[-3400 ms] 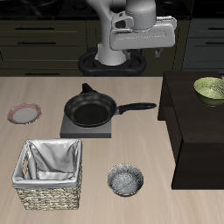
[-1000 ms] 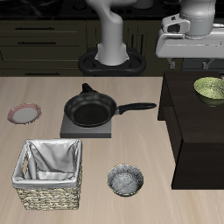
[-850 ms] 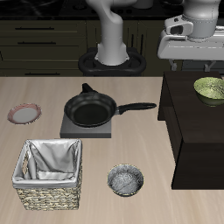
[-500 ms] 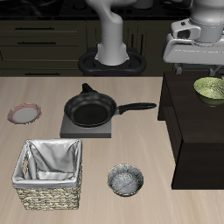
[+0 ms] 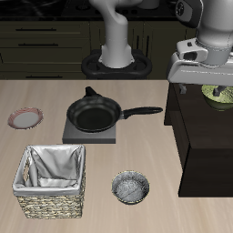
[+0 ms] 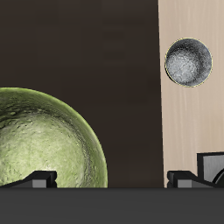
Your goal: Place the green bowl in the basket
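**A:** Green bowl first, where is it?

**B:** The small round olive-green bowl with the mottled inside (image 5: 217, 94) sits on the dark raised cabinet top (image 5: 205, 136) at the right edge of the exterior frame, partly hidden behind the gripper (image 5: 203, 84). In the wrist view the bowl (image 6: 44, 140) fills much of the picture against the dark surface.

**A:** Start nearest the camera and go back.

**B:** At lower left stands the square woven wicker basket with grey-white cloth lining (image 5: 51, 182). Beside it, lower centre, is a grey-blue speckled bowl (image 5: 131, 187), also seen in the wrist view (image 6: 188, 62) on the pale wooden table (image 5: 136, 155). Farther back, mid-frame, a black frying pan (image 5: 95, 115) rests on a grey square slab (image 5: 73, 134), handle pointing toward the cabinet. At the left edge lies a flat pink-rimmed plate (image 5: 25, 117).

**A:** And the jaws?

**B:** The white gripper hangs above the green bowl, not touching it. Its two dark fingertips (image 6: 39, 178) stand wide apart, holding nothing.
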Motion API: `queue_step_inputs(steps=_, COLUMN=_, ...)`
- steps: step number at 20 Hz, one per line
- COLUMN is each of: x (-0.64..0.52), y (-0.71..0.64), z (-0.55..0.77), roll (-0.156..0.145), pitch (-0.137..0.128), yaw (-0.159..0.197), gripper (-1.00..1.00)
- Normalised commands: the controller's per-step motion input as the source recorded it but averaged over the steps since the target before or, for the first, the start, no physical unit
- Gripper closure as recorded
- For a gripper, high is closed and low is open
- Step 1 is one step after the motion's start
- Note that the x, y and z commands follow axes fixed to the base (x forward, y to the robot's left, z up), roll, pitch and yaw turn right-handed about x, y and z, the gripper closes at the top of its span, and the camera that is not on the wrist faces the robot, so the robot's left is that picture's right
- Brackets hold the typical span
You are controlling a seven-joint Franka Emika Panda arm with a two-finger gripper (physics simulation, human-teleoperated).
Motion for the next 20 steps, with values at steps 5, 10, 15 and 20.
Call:
queue_step_inputs(steps=5, x=-0.06, y=-0.04, z=-0.47, roll=0.036, pitch=0.095, yaw=-0.004, gripper=-1.00)
queue_step_inputs(steps=10, x=-0.31, y=0.07, z=-0.26, roll=0.114, pitch=0.013, yaw=0.024, gripper=1.00)
queue_step_inputs(steps=15, x=-0.11, y=0.03, z=0.10, roll=0.077, pitch=-0.023, yaw=-0.013, gripper=1.00)
queue_step_inputs(steps=20, x=0.02, y=-0.07, z=0.04, roll=0.031, pitch=0.001, yaw=-0.031, gripper=1.00)
